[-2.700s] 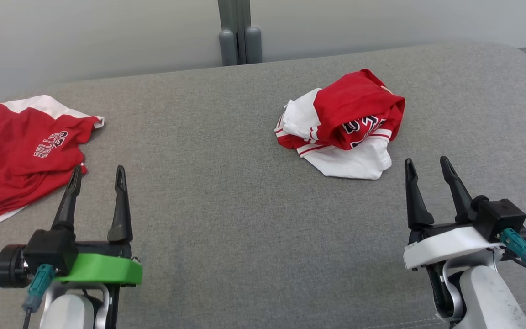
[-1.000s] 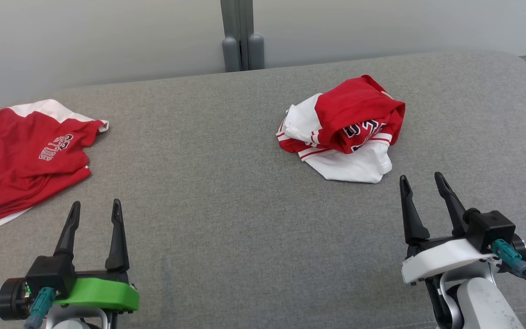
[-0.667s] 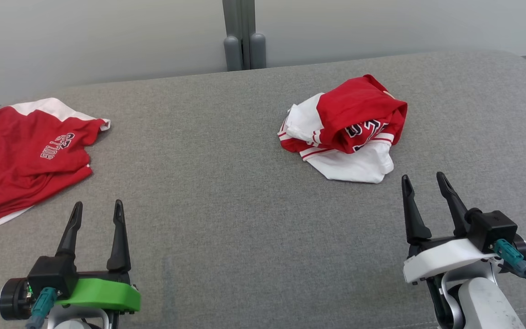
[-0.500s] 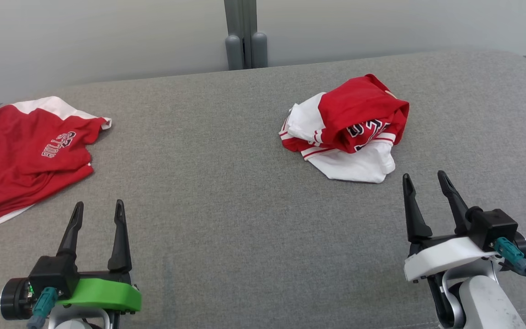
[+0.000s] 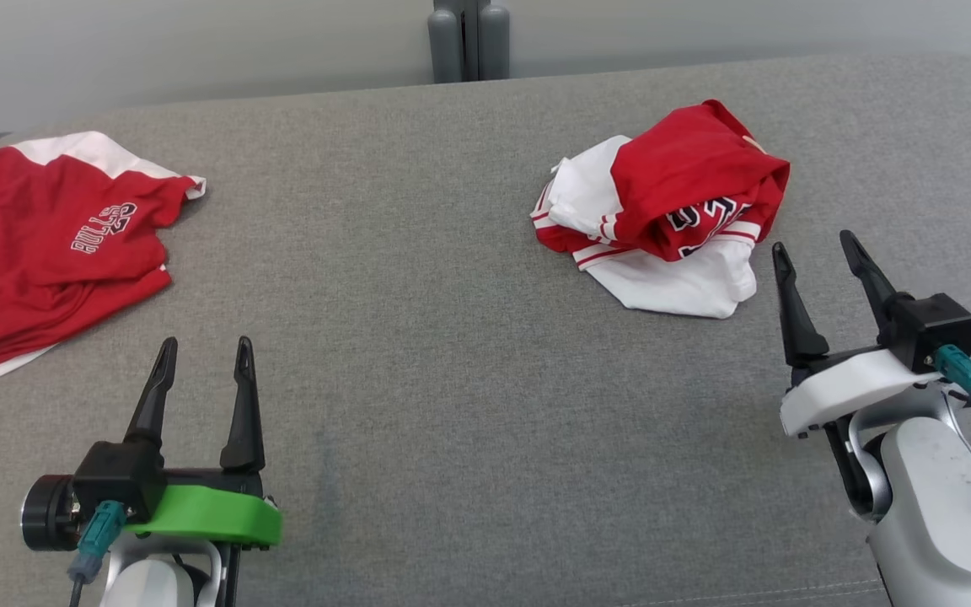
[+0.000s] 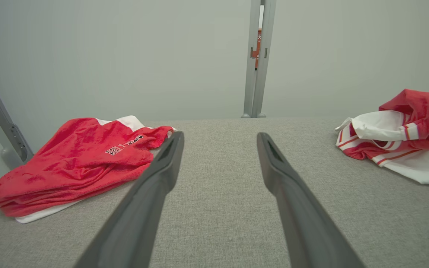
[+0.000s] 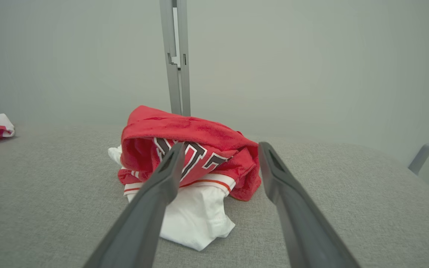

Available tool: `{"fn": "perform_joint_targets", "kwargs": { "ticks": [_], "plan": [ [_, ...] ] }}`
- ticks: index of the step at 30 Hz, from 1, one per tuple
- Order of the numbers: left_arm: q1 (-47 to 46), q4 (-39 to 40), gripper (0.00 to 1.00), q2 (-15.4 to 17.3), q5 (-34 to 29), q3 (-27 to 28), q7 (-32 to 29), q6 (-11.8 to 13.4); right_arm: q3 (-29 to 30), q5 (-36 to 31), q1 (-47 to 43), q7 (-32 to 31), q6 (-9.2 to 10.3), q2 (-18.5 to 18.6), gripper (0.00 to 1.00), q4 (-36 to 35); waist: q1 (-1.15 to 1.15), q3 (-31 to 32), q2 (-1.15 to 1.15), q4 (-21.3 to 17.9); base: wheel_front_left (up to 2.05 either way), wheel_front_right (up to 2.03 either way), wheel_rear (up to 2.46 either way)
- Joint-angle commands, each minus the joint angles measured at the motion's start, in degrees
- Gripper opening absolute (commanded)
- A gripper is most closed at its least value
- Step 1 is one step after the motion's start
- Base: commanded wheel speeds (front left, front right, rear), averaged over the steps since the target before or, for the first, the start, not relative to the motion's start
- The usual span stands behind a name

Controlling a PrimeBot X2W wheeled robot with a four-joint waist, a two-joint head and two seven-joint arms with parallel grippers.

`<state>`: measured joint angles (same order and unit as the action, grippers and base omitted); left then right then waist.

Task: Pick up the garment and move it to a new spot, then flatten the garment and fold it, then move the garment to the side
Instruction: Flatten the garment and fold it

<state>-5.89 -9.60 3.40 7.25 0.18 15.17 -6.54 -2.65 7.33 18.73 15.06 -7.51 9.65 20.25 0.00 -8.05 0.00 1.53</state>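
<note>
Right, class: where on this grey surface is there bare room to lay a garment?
The widest bare patch of grey surface lies between the red shirt at left and the crumpled garment at right, ahead of the left gripper. Crowded: the right side, where the open right gripper stands close to that garment.

The garment (image 5: 671, 194) is a red-and-white jersey, bunched into a loose, rumpled heap on the right half of the grey fabric-covered worktop (image 5: 418, 354), nearer its far edge than its near one. A thick red fold drapes over the top, with part of some dark-and-white block lettering showing under its front rim. White cloth with thin red stripes pokes out on the left side, and a plain white flap spills flat onto the worktop at the near side.
</note>
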Motion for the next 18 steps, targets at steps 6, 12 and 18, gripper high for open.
{"fn": "perform_joint_targets", "kwargs": {
  "ticks": [6, 12, 18],
  "plan": [
    [-3.4, -0.1, 1.0, -0.3, 0.2, -1.5, 0.0, -0.3, -1.1, -0.1, 6.0, 0.1, 0.05, 2.6, 1.0, 9.9, 0.0, -4.7, 0.0, 2.5, 0.0, 0.0, 0.0],
    [-5.3, -0.5, 1.0, -0.5, 0.9, -3.1, 0.0, -0.2, -3.8, 0.7, 11.5, 0.2, 0.06, 3.7, 1.0, 20.5, 0.0, -7.2, 0.0, 4.1, 0.0, 0.0, 0.0],
    [-6.5, -0.9, 1.0, -0.5, 2.0, -5.1, 0.0, 0.5, -6.0, 1.4, 15.7, 0.2, 0.06, 4.4, 1.0, 28.4, 0.0, -8.8, 0.0, 5.7, 0.0, 0.0, 0.0]
  ]
}}
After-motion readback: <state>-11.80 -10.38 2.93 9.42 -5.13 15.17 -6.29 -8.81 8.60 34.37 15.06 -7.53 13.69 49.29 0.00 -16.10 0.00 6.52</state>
